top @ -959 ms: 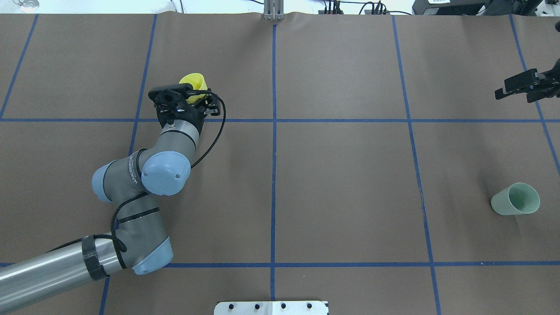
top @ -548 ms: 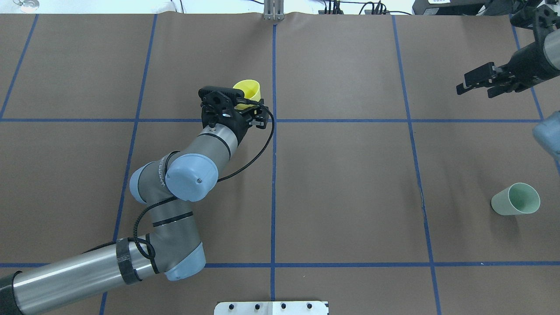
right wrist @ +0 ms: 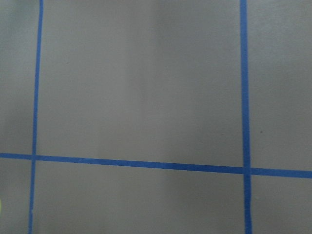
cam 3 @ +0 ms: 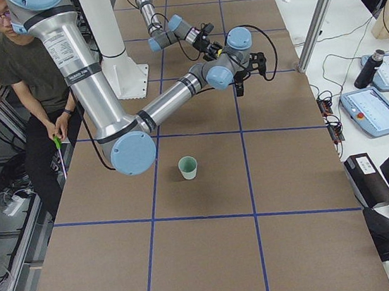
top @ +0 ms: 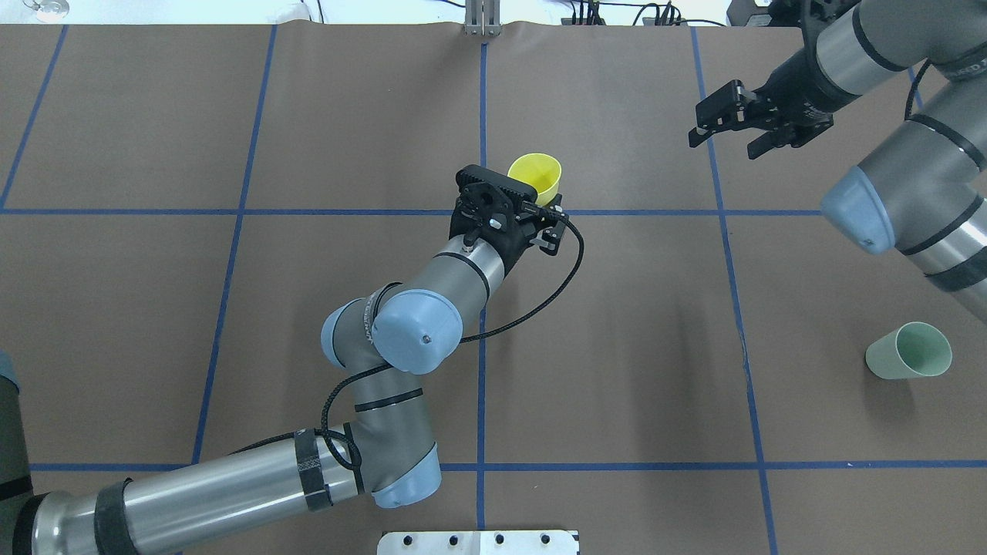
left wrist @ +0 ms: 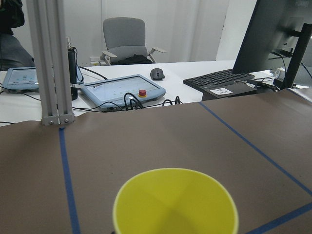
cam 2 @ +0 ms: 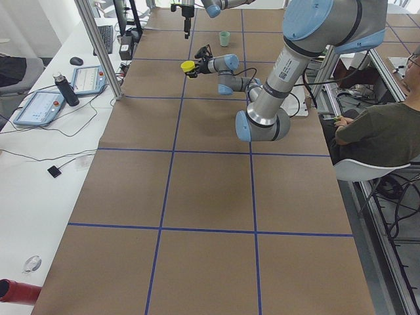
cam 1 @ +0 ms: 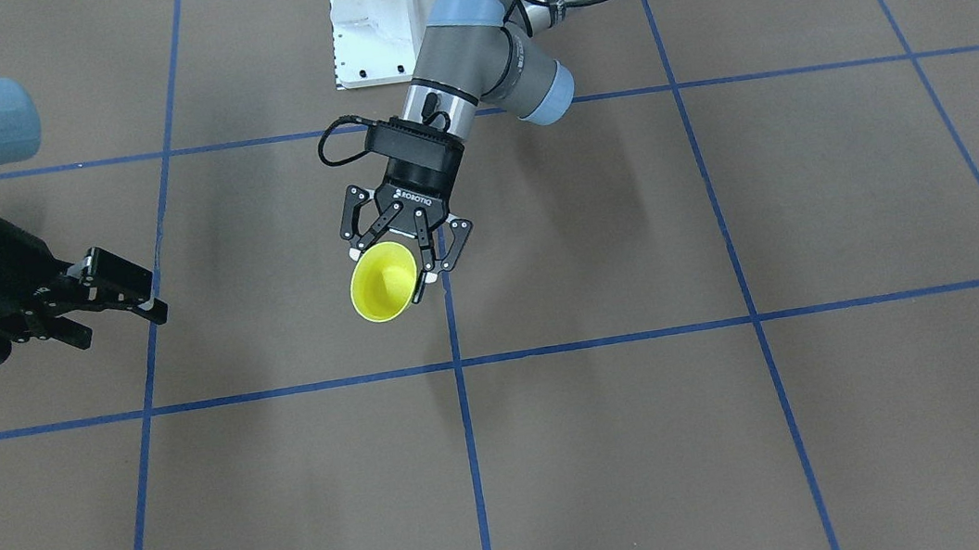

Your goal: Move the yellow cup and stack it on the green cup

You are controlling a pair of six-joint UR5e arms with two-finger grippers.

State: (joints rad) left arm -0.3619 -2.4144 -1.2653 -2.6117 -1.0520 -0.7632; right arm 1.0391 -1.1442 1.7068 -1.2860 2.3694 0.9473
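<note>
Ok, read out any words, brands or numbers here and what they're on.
"ROBOTIQ": on the body of the left claw, which holds the yellow cup.
Lettering on the left arm, near its elbow: too blurred to read.
White label on the black box beside the keyboard: too small to read.

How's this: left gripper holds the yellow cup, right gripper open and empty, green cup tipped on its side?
Wrong on one point: the green cup stands upright, as the exterior right view shows. The left gripper does hold the yellow cup; the right gripper is open and empty.
</note>
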